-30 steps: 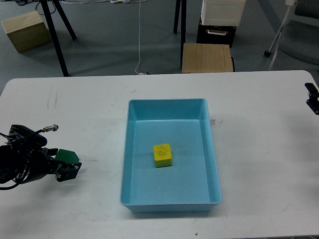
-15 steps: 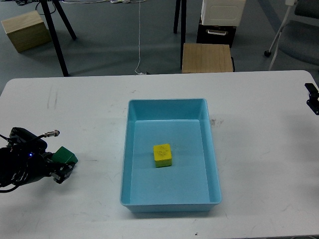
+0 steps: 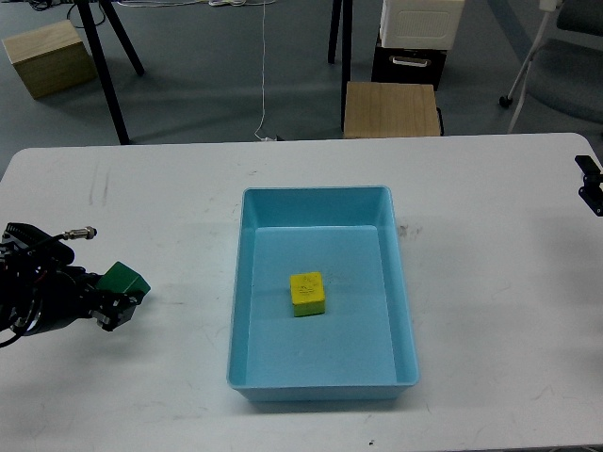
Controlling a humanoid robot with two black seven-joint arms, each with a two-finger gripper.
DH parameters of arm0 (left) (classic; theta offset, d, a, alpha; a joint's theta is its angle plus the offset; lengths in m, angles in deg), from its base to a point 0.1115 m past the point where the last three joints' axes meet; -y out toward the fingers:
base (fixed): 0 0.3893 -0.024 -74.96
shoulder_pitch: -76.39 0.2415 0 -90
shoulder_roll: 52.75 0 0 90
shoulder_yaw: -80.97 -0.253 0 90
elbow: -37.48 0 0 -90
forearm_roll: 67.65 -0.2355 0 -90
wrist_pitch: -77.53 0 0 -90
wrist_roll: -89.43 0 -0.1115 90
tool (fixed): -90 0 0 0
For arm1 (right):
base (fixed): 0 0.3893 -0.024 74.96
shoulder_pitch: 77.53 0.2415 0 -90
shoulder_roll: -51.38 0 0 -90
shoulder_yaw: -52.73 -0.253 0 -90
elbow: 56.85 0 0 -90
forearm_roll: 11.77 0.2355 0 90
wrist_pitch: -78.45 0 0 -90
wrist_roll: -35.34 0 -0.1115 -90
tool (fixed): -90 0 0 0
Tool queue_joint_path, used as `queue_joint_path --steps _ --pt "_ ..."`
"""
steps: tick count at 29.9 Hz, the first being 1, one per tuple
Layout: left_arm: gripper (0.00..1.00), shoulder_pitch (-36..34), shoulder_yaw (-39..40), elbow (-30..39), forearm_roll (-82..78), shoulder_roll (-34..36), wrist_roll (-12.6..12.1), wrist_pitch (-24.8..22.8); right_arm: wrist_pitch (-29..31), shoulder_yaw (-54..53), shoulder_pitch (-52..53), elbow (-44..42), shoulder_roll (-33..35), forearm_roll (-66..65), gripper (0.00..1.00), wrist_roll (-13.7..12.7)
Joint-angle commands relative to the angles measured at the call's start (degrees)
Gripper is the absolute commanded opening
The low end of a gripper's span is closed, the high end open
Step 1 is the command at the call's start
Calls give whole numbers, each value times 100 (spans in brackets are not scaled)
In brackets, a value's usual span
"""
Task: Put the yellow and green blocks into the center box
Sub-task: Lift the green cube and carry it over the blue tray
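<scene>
left gripper point(image 3: 121, 299) is gripping green block point(image 3: 125, 280) over table point(image 3: 170, 202), well left of box point(image 3: 322, 292) | yellow block point(image 3: 307, 294) is lying inside box, near middle | right gripper point(image 3: 588, 182) is showing only at right edge, state cannot be told

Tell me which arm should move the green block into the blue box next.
Left. The left hand is already at the green block, left of the blue box. The right hand sits at the far right table edge, away from it.
</scene>
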Motion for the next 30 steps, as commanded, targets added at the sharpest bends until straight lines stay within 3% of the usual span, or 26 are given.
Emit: queue_joint_path --steps 1,5,10,21,30 --pt "43 -250 743 16 620 132 50 0 -9 1 0 7 8 0 100 0" --pt "43 -566 1018 243 1201 256 24 0 -9 1 0 -1 8 0 100 0" --pt "43 -787 676 876 1149 160 -257 0 0 10 0 -10 0 0 100 0" --pt "43 -1718 -721 930 25 -1456 -433 0 0 27 -9 -1 -18 -17 100 0" --pt "44 -2140 -1583 790 -1033 -1993 -425 0 -9 18 -9 -2 -62 -246 100 0"
